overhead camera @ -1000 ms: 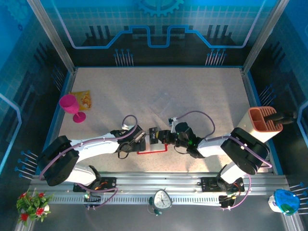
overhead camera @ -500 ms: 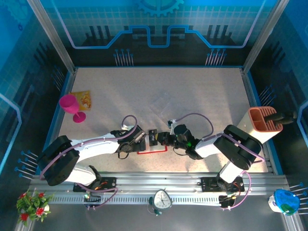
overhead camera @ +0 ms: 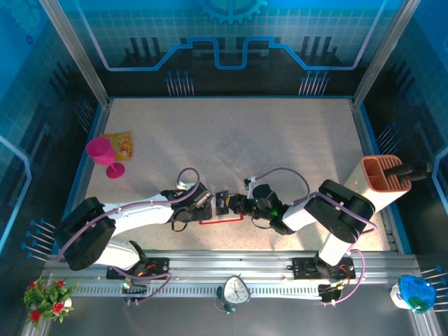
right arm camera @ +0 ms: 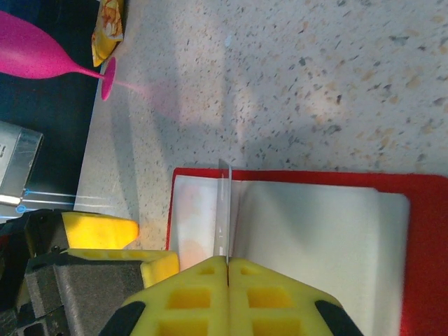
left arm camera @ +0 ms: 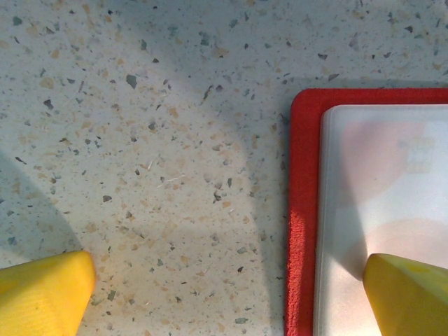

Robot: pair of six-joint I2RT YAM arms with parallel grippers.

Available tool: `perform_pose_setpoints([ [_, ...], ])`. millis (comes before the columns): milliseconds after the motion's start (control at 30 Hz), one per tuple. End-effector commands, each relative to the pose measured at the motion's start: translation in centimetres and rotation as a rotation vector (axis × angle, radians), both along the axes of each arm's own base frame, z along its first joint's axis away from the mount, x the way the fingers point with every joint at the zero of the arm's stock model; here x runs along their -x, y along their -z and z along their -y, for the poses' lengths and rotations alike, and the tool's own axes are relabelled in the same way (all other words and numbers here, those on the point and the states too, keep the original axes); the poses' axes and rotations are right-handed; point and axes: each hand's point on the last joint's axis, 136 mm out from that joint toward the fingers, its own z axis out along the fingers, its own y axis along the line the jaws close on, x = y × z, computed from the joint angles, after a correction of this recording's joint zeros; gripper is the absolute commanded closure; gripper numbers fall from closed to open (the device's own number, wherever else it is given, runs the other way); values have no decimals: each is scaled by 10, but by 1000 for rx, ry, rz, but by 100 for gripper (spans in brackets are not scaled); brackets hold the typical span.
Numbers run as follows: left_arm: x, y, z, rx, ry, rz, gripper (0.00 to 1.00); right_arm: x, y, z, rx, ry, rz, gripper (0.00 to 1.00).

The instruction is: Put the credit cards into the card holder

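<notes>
Lowering, right jaws pinching credit card (right arm camera: 224, 210) over card holder (right arm camera: 423, 245).

Pale speckled table (overhead camera: 280, 133), blue-rimmed. Near the near edge, about centre: red card holder (overhead camera: 210, 222) lying open and flat, whitish inside up, red border showing around it. At the left edge: pink goblet (overhead camera: 103, 155) upright, yellow-orange packet (overhead camera: 120, 145) flat just behind it. Mid-table: faint clear plastic sleeve (overhead camera: 234, 149), flat, well apart from the rest. At the right edge: orange-brown two-slot rack (overhead camera: 385, 173).
</notes>
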Motion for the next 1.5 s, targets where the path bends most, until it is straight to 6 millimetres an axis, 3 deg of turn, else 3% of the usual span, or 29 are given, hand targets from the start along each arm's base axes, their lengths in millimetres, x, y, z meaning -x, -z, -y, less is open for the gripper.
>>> perform_pose_setpoints([
  [0, 18, 18, -19, -73, -19, -64, 1, 4, 7, -1, 9, 4, 0, 100],
  [833, 19, 19, -20, -72, -19, -64, 1, 19, 20, 8, 94, 11, -109, 100],
  [1467, 17, 20, -18, -67, -20, -59, 1, 27, 42, -9, 140, -71, -211, 100],
])
